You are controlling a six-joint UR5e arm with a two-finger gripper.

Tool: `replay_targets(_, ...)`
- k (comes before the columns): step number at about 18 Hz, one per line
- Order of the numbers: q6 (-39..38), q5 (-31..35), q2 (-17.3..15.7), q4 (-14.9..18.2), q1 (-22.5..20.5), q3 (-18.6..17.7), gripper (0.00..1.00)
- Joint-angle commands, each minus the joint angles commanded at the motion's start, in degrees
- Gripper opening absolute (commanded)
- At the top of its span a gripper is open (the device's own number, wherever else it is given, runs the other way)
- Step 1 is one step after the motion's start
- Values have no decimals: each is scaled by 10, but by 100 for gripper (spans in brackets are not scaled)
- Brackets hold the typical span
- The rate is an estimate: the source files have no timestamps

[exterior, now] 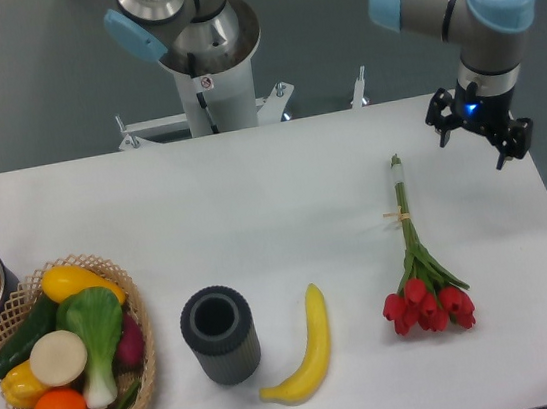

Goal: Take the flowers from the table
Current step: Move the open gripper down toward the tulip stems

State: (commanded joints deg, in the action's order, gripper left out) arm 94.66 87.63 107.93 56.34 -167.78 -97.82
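Ten-ish red tulips [422, 264], smooth white table [285, 213]

A small red-and-white sticker [205, 82] sits on the robot base [210, 92], its print too small to read.

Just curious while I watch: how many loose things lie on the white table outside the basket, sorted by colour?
Red: 1, the flowers
Yellow: 1, the banana
Dark grey: 1, the ribbed cup
Silver: 1, the blue-handled pot
Total: 4

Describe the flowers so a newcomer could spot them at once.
On the right half of the white table, right of the yellow banana, lie the flowers. Red tulip heads point toward the near edge, on long green tied stems.
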Motion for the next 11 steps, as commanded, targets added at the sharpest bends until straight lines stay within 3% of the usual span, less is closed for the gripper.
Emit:
replay_targets(6, -39, -6, 9, 1, 5, 1, 100)
replay_targets(11, -138, -68, 20, -12, -1, -4, 100)
